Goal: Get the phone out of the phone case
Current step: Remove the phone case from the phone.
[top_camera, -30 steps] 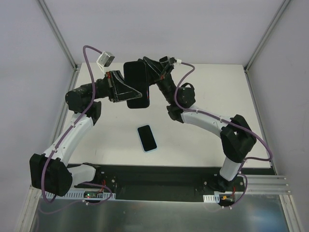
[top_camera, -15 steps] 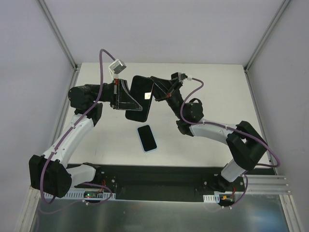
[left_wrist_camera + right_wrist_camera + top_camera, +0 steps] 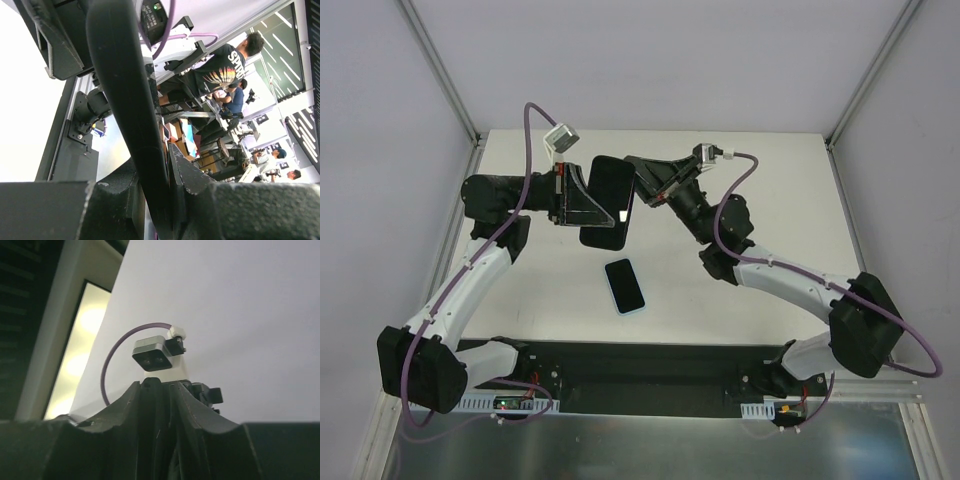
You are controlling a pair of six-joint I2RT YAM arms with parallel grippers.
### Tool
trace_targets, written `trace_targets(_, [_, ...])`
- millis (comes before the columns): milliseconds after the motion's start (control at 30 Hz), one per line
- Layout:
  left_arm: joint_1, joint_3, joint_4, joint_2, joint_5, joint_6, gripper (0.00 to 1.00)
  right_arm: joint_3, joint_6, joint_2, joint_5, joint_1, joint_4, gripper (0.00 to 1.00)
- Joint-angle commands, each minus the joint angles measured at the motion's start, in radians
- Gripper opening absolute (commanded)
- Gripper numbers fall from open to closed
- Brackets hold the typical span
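Observation:
My left gripper (image 3: 606,206) is shut on a black phone case (image 3: 608,180), holding it upright in the air above the table's far half. In the left wrist view the case (image 3: 120,75) runs as a thick black edge between the pads of the left gripper (image 3: 167,167). I cannot tell whether anything sits inside it. My right gripper (image 3: 638,178) is at the case's upper right edge, and dark layers stand between its fingers (image 3: 167,390). A phone (image 3: 624,285) with a dark screen and pale blue rim lies flat on the table below.
The white table (image 3: 770,200) ends at metal frame posts (image 3: 445,80) and grey walls on both sides. The left wrist camera and its purple cable (image 3: 560,135) stick up behind the case. A black base rail (image 3: 640,375) runs along the near edge.
The held case has shifted a little right and lower and tilted. The right arm's forearm and elbow have swung out to the right while its gripper stayed at the case's edge.

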Motion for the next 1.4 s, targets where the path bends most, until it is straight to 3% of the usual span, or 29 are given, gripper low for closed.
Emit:
trace_targets(0, [-0.012, 0.063, 0.195, -0.028, -0.260, 0.072, 0.00, -0.048, -0.275, 0.045, -0.276, 0.109, -0.619, 0.33])
trace_targets(133, [0.009, 0.043, 0.212, -0.007, -0.263, 0.057, 0.00, -0.065, -0.327, 0.012, -0.324, 0.115, -0.705, 0.34])
trace_targets(433, [0.046, 0.005, 0.447, 0.113, -0.272, -0.121, 0.00, -0.024, -0.516, -0.011, -0.416, 0.153, -0.888, 0.35])
trace_targets(600, [0.047, 0.016, 0.337, 0.130, -0.232, -0.052, 0.00, 0.037, -0.562, 0.040, -0.531, 0.183, -0.906, 0.43])
trace_targets(767, [0.049, 0.014, 0.247, 0.110, -0.224, 0.026, 0.00, 0.106, -0.573, 0.092, -0.605, 0.209, -0.894, 0.43])
trace_targets(833, [0.049, 0.008, 0.235, 0.108, -0.221, 0.034, 0.00, 0.111, -0.564, 0.096, -0.622, 0.215, -0.871, 0.34])
trace_targets(867, [0.050, 0.007, 0.234, 0.110, -0.221, 0.040, 0.00, 0.103, -0.561, 0.090, -0.622, 0.216, -0.860, 0.22])
trace_targets(900, [0.050, -0.003, 0.232, 0.108, -0.221, 0.042, 0.00, 0.099, -0.555, 0.084, -0.617, 0.216, -0.860, 0.02])
trace_targets(1067, [0.052, -0.030, 0.208, 0.104, -0.224, 0.069, 0.00, 0.045, -0.571, 0.005, -0.518, 0.192, -0.908, 0.01])
trace_targets(1200, [0.052, -0.038, 0.157, 0.101, -0.217, 0.107, 0.00, 0.050, -0.658, -0.084, -0.311, 0.177, -1.186, 0.01])
trace_targets(1233, [0.052, -0.039, 0.129, 0.096, -0.215, 0.124, 0.00, 0.068, -0.674, -0.101, -0.201, 0.175, -1.263, 0.02])
trace_targets(1267, [0.052, -0.042, 0.102, 0.095, -0.214, 0.162, 0.04, 0.077, -0.682, -0.130, -0.151, 0.170, -1.359, 0.01])
trace_targets(1300, [0.052, -0.049, 0.041, 0.095, -0.209, 0.186, 0.21, 0.083, -0.692, -0.144, -0.108, 0.164, -1.403, 0.01])
trace_targets(1333, [0.052, -0.050, 0.010, 0.093, -0.206, 0.209, 0.28, 0.088, -0.696, -0.158, -0.042, 0.158, -1.435, 0.01])
trace_targets(1367, [0.052, -0.061, -0.012, 0.096, -0.206, 0.241, 0.42, 0.086, -0.696, -0.181, -0.017, 0.138, -1.481, 0.01])
